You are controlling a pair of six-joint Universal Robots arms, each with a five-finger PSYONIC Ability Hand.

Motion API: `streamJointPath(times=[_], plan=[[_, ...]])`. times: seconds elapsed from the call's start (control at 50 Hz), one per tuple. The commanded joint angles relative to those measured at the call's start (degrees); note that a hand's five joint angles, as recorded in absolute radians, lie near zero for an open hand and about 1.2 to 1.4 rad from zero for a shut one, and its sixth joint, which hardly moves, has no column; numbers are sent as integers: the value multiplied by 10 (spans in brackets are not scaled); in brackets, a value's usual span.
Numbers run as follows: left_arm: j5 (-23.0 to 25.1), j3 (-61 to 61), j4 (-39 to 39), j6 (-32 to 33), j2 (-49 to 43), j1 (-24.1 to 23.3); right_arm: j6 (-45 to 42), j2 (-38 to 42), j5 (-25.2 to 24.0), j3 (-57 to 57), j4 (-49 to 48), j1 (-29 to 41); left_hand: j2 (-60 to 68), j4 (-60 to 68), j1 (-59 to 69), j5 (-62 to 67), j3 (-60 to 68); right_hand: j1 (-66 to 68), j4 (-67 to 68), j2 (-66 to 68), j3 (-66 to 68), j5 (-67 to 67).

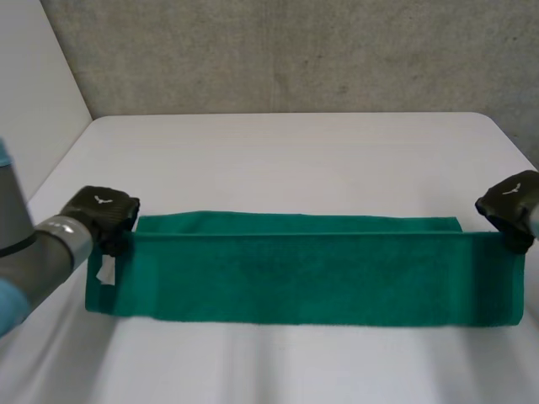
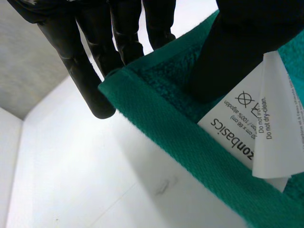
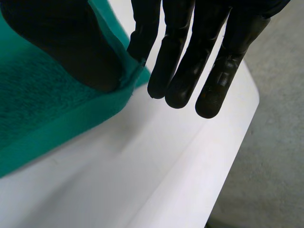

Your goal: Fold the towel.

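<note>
Head view: towel (image 1: 320, 265) is held up long-ways above your desk (image 1: 295, 160), left hand (image 1: 105, 215) at its far-left corner, right hand (image 1: 509, 206) at far-right. Left wrist: thumb and fingers (image 2: 126, 45) pinch the corner by the label (image 2: 247, 128). Right wrist: same pinch, other corner.

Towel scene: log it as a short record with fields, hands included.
towel: green, doubled lengthwise, held stretched above the white table
left hand: pinching the towel's far corner at its left end, thumb on top
right hand: pinching the far corner at the right end between thumb and one finger, other fingers straight
label: white care label, beside the left hand's thumb
fold state: a strip of the lower layer shows beyond the upper edge
</note>
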Motion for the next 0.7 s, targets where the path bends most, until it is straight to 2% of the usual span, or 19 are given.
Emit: streamJointPath(times=[0.02,0.04,0.1,0.14,0.16,0.18,0.22,0.26,0.3,0.34,0.44,0.58,0.7], plan=[[-1,200,-28,76,-98,-13,2,113,47,-163,3,36,114,114,139,149,117,242,119,125,121,135],[-1,200,-28,76,-98,-13,2,113,47,-163,3,36,114,114,139,149,117,242,119,125,121,135],[1,289,6,68,-93,-23,35,124,54,-322,-35,51,114,114,139,149,117,242,119,125,121,135],[0,310,29,64,-89,-25,103,124,56,-395,-109,58,114,114,139,149,117,242,119,125,121,135],[-1,340,92,47,-75,-32,131,123,57,-408,-140,58,114,114,139,149,117,242,119,125,121,135],[-1,339,208,-5,-39,-37,157,115,56,-409,-173,55,114,114,139,149,117,242,119,125,121,135],[-8,330,287,-53,-15,-33,213,83,55,-391,-263,52,114,114,139,149,117,242,119,125,121,135],[-27,312,366,-118,13,-25,224,46,54,-369,-302,52,114,114,139,149,117,242,119,125,121,135],[-37,301,369,-149,24,-16,220,2,50,-340,-308,53,114,114,139,149,117,242,119,125,121,135],[-31,290,340,-173,28,-2,217,-5,44,-324,-296,54,114,114,139,149,117,242,119,125,121,135],[-10,265,264,-195,17,4,214,22,14,-289,-251,57,114,114,139,149,117,242,119,125,121,135],[-3,191,252,-197,-24,4,201,44,-11,-227,-206,60,114,114,139,149,117,242,119,125,121,135],[-1,142,252,-195,-60,-1,182,121,-14,-188,-188,62,114,114,139,149,117,242,119,125,121,135]])
